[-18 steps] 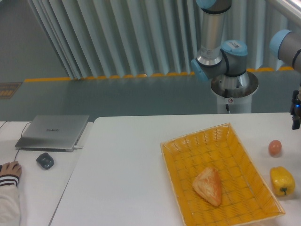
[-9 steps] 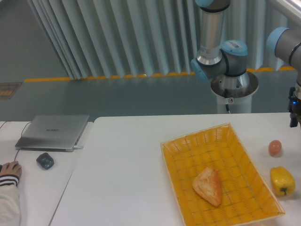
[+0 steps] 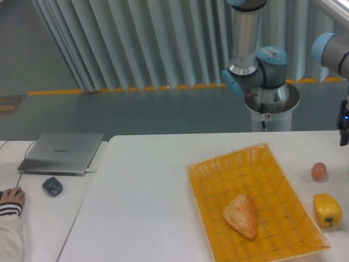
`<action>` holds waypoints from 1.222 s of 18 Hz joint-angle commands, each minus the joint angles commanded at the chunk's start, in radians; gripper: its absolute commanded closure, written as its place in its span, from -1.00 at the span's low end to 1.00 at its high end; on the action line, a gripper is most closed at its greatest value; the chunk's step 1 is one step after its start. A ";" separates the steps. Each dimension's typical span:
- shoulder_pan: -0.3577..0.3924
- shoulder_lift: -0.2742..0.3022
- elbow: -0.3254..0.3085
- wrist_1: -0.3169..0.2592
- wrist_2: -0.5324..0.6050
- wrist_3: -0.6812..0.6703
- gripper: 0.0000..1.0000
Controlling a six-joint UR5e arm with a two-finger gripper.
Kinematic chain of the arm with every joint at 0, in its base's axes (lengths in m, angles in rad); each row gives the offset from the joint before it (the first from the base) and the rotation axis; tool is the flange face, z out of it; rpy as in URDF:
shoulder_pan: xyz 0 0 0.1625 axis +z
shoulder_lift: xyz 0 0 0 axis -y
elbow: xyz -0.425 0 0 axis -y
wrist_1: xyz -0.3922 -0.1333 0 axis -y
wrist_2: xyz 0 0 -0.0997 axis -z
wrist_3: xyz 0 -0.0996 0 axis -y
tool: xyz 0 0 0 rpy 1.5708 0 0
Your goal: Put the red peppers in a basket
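Observation:
The yellow-orange woven basket lies on the white table at the right, with a triangular golden pastry in it. No red pepper shows in this view; it is hidden or out of frame. Only a dark sliver of my gripper shows at the right edge, above the table and to the right of the basket. Its fingers are cut off by the frame, so I cannot tell whether they are open or holding anything.
A small orange-pink egg-like ball and a yellow bell pepper sit right of the basket. A grey laptop, a dark mouse and a person's hand are at the far left. The arm's base stands behind the table.
The dark gripper part at the right edge has shifted slightly, up and a little left, then back toward the edge. Nothing on the table has moved.

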 joint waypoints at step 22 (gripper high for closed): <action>0.232 0.014 -0.092 -0.002 -0.047 -0.081 -1.00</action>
